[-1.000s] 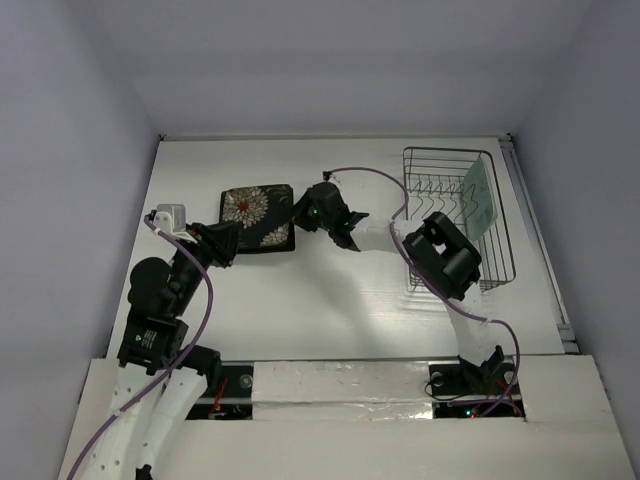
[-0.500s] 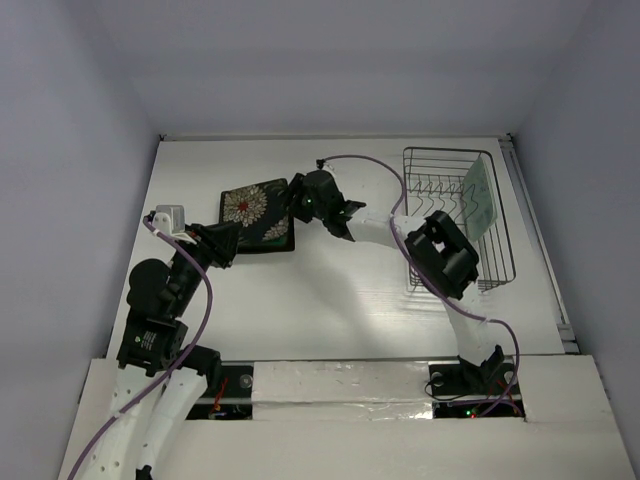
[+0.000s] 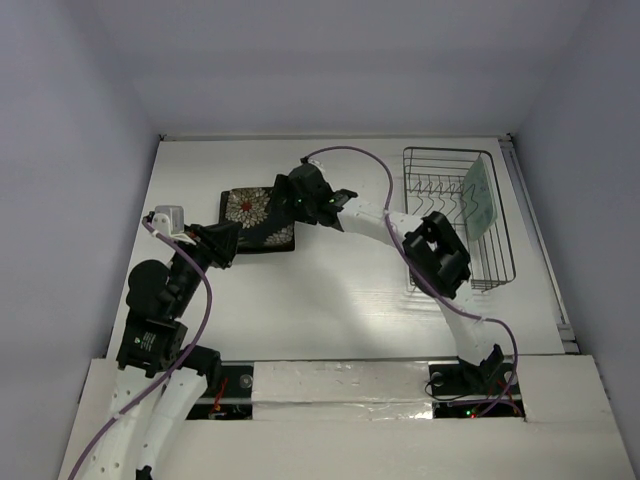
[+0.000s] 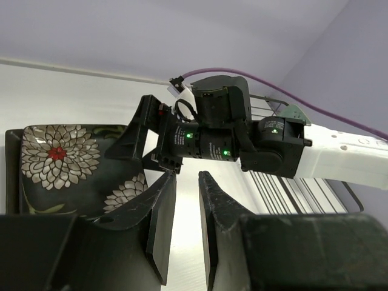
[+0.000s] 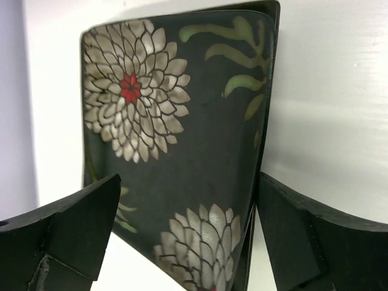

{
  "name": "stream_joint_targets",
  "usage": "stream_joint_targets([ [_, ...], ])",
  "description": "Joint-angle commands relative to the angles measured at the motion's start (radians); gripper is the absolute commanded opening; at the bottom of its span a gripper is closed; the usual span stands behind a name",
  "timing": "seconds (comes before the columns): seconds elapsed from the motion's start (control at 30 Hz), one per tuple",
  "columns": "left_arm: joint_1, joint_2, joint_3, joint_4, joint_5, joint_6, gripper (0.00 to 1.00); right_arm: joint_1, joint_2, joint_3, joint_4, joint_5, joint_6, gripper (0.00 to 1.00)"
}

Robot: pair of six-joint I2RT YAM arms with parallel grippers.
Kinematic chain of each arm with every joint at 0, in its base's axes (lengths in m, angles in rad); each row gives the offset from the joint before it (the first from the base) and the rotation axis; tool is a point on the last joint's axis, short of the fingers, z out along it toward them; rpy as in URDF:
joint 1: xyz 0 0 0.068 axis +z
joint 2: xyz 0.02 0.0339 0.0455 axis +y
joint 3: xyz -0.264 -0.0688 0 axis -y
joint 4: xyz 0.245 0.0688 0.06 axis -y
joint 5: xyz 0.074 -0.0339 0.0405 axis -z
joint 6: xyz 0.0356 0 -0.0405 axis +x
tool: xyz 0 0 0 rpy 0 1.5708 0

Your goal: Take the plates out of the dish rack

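A black plate with white-red flowers (image 3: 256,219) lies on the table at the left. In the right wrist view this plate (image 5: 176,139) shows a second dark plate edge (image 5: 245,260) under it. My right gripper (image 3: 291,199) hangs just over its right part, open wide, its fingers straddling the plate (image 5: 188,182) without touching it. My left gripper (image 3: 226,243) waits at the plate's near-left corner, its jaws (image 4: 187,176) a narrow gap apart with nothing between them. A pale green plate (image 3: 481,195) stands upright in the dish rack (image 3: 505,235) at the right.
The wire rack's dividers (image 3: 432,188) stand bare left of the green plate. The right arm's forearm (image 3: 375,218) and purple cable (image 3: 350,153) stretch across the table's middle. White walls close in on the back and both sides.
My right gripper has slid left from the black plate's right edge to above the plate, and its jaws have opened wide. The left arm has stayed still.
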Motion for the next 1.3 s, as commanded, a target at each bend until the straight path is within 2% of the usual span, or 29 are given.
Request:
stream_joint_targets([
  [0.0,-0.005,-0.016,0.028,0.042,0.008,0.005,0.19,0.036,0.012,0.091,-0.117,0.068,-0.092,0.96],
  [0.2,-0.005,-0.020,0.028,0.041,0.010,0.005,0.19,0.054,-0.018,0.125,-0.227,0.180,-0.178,0.98],
  [0.4,-0.005,-0.028,0.028,0.041,0.010,0.006,0.20,0.031,-0.148,0.073,-0.327,0.342,-0.287,0.93],
  [0.47,-0.005,-0.031,0.028,0.041,0.008,0.006,0.20,0.002,-0.245,0.024,-0.329,0.394,-0.315,0.79],
  [0.5,-0.005,-0.032,0.028,0.039,0.010,0.005,0.20,-0.034,-0.285,-0.037,-0.330,0.422,-0.319,0.68],
  [0.53,-0.005,-0.032,0.028,0.039,0.008,0.006,0.20,-0.058,-0.329,-0.071,-0.332,0.466,-0.332,0.27],
  [0.57,-0.005,-0.032,0.028,0.039,0.007,0.005,0.20,-0.087,-0.422,-0.106,-0.333,0.482,-0.338,0.10],
  [0.6,-0.005,-0.032,0.028,0.038,0.007,0.005,0.20,-0.152,-0.473,-0.184,-0.335,0.496,-0.345,0.00],
  [0.63,-0.005,-0.034,0.028,0.038,0.007,0.006,0.20,-0.189,-0.579,-0.226,-0.335,0.516,-0.367,0.00],
  [0.67,-0.005,-0.034,0.028,0.038,0.007,0.005,0.20,-0.226,-0.580,-0.264,-0.335,0.527,-0.379,0.00],
  [0.7,-0.005,-0.034,0.028,0.038,0.007,0.005,0.20,-0.266,-0.678,-0.299,-0.337,0.539,-0.391,0.00],
  [0.8,-0.005,-0.034,0.030,0.039,0.005,0.005,0.20,-0.433,-0.823,-0.407,-0.346,0.563,-0.431,0.00],
  [0.87,-0.005,-0.031,0.028,0.039,0.004,0.006,0.20,-0.547,-0.854,-0.438,-0.366,0.571,-0.448,0.01],
  [0.9,-0.005,-0.028,0.030,0.041,0.002,0.006,0.20,-0.577,-0.860,-0.444,-0.384,0.582,-0.457,0.05],
  [0.93,-0.015,-0.025,0.030,0.038,0.002,0.005,0.20,-0.610,-0.859,-0.447,-0.396,0.602,-0.467,0.19],
  [1.0,-0.015,-0.022,0.030,0.036,0.002,0.008,0.20,-0.699,-0.845,-0.452,-0.412,0.574,-0.491,0.40],
  [1.03,-0.024,-0.019,0.031,0.036,0.002,0.006,0.20,-0.719,-0.825,-0.455,-0.410,0.557,-0.512,0.55],
  [1.07,-0.024,-0.019,0.031,0.036,0.002,0.008,0.20,-0.739,-0.813,-0.461,-0.406,0.556,-0.526,0.62],
  [1.13,-0.034,-0.019,0.031,0.035,-0.002,0.006,0.20,-0.794,-0.776,-0.467,-0.406,0.527,-0.549,0.67],
  [1.27,-0.056,-0.023,0.034,0.030,-0.009,0.009,0.20,-0.816,-0.661,-0.417,-0.421,0.497,-0.592,0.67],
])
